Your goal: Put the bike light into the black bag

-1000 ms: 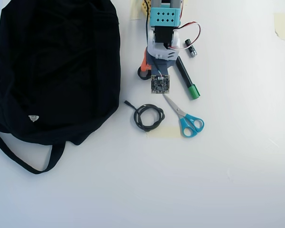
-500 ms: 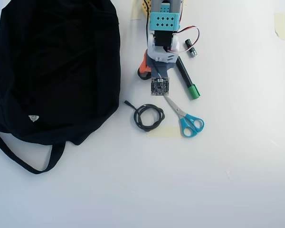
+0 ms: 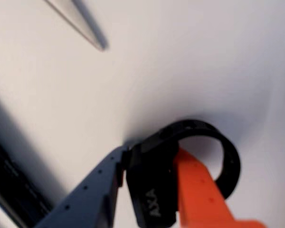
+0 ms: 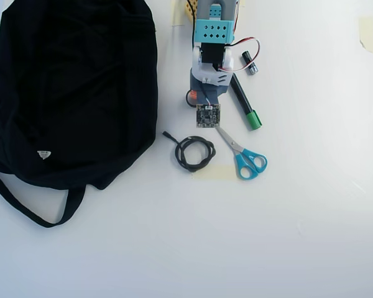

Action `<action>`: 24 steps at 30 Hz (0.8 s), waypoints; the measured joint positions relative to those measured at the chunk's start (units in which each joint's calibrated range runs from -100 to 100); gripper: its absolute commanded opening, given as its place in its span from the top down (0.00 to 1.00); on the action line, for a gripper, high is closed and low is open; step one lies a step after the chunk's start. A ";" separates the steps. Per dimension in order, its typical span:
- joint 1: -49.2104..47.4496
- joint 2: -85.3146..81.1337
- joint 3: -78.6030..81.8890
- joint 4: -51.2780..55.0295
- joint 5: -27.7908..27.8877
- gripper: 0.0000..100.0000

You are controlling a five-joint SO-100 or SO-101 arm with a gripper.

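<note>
Bike light (image 3: 152, 190) sits clamped in the jaws, its blocky black body with white "AXA" lettering pinched between the grey-blue finger (image 3: 92, 192) on the left and the orange finger (image 3: 197, 190) on the right of the wrist view, while its round strap loop arcs out toward 2 o'clock over the white tabletop (image 3: 190, 57). The gripper (image 3: 149, 164) is thus closed narrowly around the light's body; whether the light rests on the tabletop or is lifted clear cannot be told. In the overhead view the arm (image 4: 212, 43) reaches down from 12 o'clock, and only a sliver of orange and black peeks out at its left edge, near the picture's upper middle. The black bag (image 4: 74, 87) fills the area at 9 to 11 o'clock, well apart from the arm, with its small white label (image 4: 43, 154) near the lower edge and its strap (image 4: 25, 208) trailing toward 7 o'clock. A coiled black cable (image 4: 195, 153) lies just below the arm, blue-handled scissors (image 4: 242, 153) beside it at 4 o'clock, a green-capped marker (image 4: 245, 105) at the arm's right, and a small black battery (image 4: 249, 63) above that.
</note>
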 measured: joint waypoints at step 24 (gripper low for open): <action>1.32 -0.08 -16.35 17.43 -0.24 0.98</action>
